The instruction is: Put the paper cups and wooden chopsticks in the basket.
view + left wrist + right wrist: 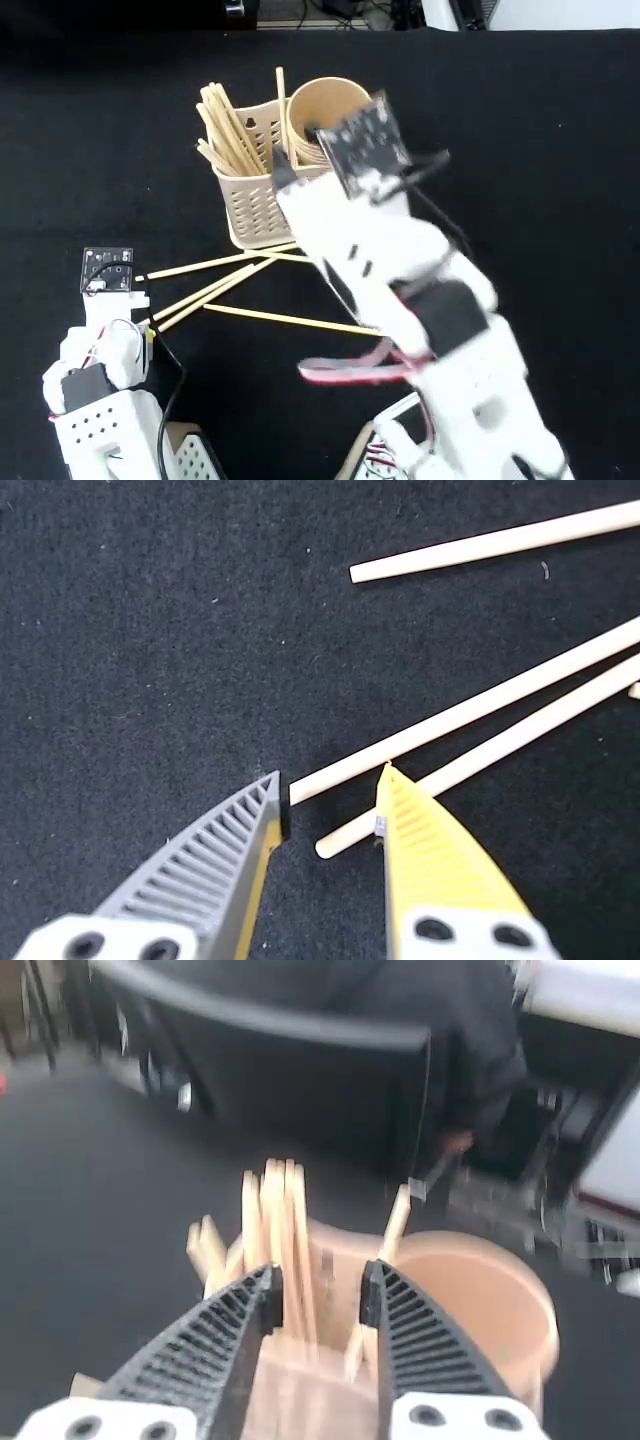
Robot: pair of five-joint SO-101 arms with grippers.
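- The left gripper (332, 783) is part open. It has one grey finger and one yellow finger, and it holds nothing.
- It sits low over the black table (150, 630).
- The end of the first chopstick (450, 715) lies right between the two finger tips.
- The second chopstick (520, 735) lies just beside the first one. Its end goes under the yellow finger.
- The third chopstick (490, 545) lies farther off on the table.
- From up high, these loose sticks run from the foot of the basket (255, 205) toward the left arm. One long chopstick (290, 320) lies by itself, nearer the right arm.
- The right gripper (320, 1290) is open a little, with a small gap between its black fingers.
- It hangs just over the basket. I cannot tell if the fingers touch any stick.
- The bunch of chopsticks (275, 1220) stands up in the basket, right in front of the finger tips.
- The paper cup (490, 1305) sits in the basket too, beside the bunch, close to the right gripper.
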